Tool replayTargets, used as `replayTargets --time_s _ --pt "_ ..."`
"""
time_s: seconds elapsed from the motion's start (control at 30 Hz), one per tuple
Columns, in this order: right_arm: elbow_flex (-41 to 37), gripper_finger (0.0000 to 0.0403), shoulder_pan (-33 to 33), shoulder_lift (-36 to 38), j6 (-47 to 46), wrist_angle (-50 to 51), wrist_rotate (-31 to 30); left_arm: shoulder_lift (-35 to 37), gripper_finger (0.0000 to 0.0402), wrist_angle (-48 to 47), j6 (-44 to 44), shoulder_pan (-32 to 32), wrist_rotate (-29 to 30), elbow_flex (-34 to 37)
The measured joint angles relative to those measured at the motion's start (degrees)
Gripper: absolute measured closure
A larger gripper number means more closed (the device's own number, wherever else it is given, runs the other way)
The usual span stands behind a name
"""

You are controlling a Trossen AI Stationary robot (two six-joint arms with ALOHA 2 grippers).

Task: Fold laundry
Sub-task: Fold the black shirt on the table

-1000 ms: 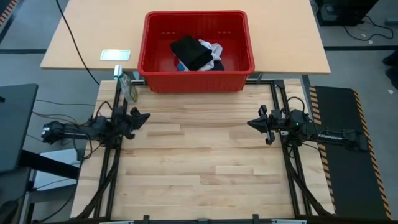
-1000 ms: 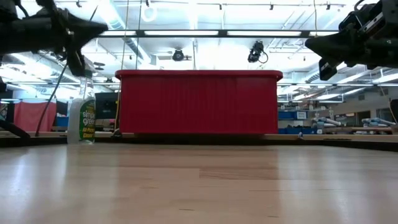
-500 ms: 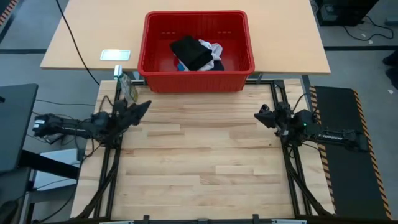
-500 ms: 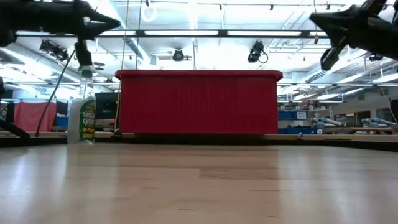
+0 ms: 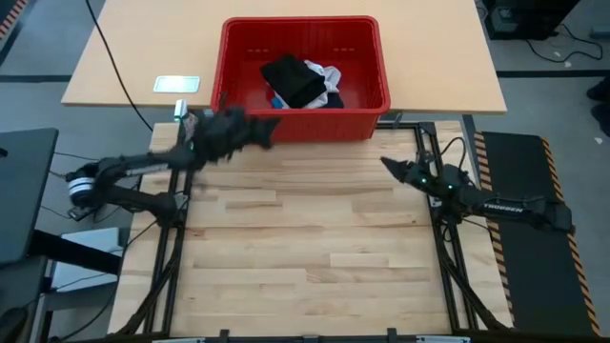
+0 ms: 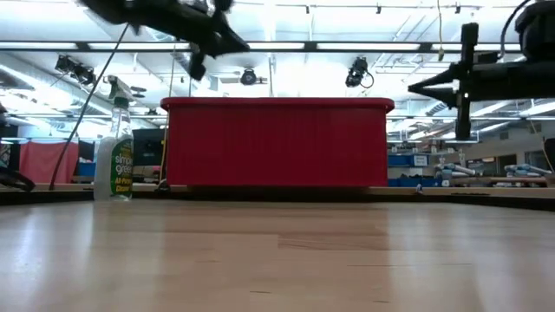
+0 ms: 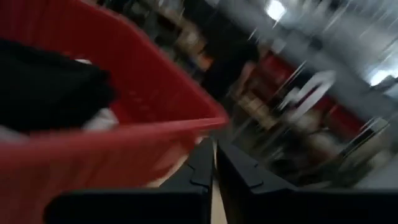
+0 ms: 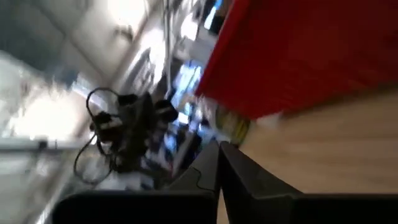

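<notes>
The laundry lies piled in the red basket (image 5: 305, 126) beyond the table's far edge: a black shirt (image 5: 294, 78) on top, a white garment (image 5: 327, 76) to its right and a small blue piece (image 5: 274, 98) below it. My left gripper (image 5: 274, 124) is shut and hangs level, just short of the left half of the basket's near wall, about as high as its rim (image 7: 155, 127). It holds nothing. My right gripper (image 5: 385, 162) is shut too and empty. It hangs over the table's far right part and points toward the basket.
A green spray bottle (image 6: 114, 156) stands at the table's far left corner, under my left arm. A small white card (image 5: 177, 84) lies on the tan table behind. The wooden table (image 5: 305, 257) lies bare toward its near edge.
My left gripper has risen and swung from the table's left side toward the far edge and the right, up to the basket's near wall, staying shut. My right gripper has rolled about its own axis while moving a little toward the far edge, staying shut. The laundry has not moved.
</notes>
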State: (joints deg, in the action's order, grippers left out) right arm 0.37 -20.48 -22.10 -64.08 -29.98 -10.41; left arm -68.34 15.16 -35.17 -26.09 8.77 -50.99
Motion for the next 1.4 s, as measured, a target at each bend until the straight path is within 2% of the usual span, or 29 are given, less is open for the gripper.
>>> replayTargets --time_s 0.13,0.27,0.43,0.6,0.73,0.87,1.07,1.2,1.33,1.4 --pt "0.00 0.0355 -3.03 -0.42 -0.07 -4.44 -0.47 -9.22 0.0337 -16.30 9.46 -11.48 -10.33 -15.10" --pt "0.02 0.0322 -5.65 -0.61 -0.25 -4.00 -4.55 -18.84 0.0271 -24.77 20.03 -18.93 -17.75 -27.25" --pt "0.01 0.0272 -8.00 -0.86 0.17 -4.74 -10.15 -31.04 0.0194 -24.65 29.65 -23.16 -25.18 -38.38" --pt "0.02 0.0232 -9.46 -0.88 0.16 -5.64 -14.36 -42.92 0.0172 -24.65 33.67 -23.67 -25.56 -48.84" --pt "1.28 0.0213 -9.77 -0.88 2.60 -6.24 -11.78 -49.90 0.0178 -28.66 34.89 -22.69 -25.48 -54.90" --pt "2.39 0.0204 -9.76 -0.88 7.36 -6.32 -9.78 -53.25 0.0188 -29.06 38.92 -21.34 -24.22 -56.62" --pt "2.64 0.0202 -9.78 -0.88 12.63 -6.14 -9.53 -55.41 0.0215 -29.62 47.66 -19.94 -15.21 -56.64" --pt "2.64 0.0211 -9.80 -1.05 12.92 -6.00 -9.43 -55.45 0.0275 -29.85 46.68 -19.84 -9.76 -56.64" --pt "2.64 0.0236 -9.82 -1.84 13.22 -5.98 -8.70 -53.42 0.0371 -30.03 45.03 -19.90 -8.32 -56.64" --pt "2.64 0.0254 -9.82 -2.28 13.23 -5.81 -7.77 -51.30 0.0387 -29.81 44.97 -19.78 -8.13 -56.64"
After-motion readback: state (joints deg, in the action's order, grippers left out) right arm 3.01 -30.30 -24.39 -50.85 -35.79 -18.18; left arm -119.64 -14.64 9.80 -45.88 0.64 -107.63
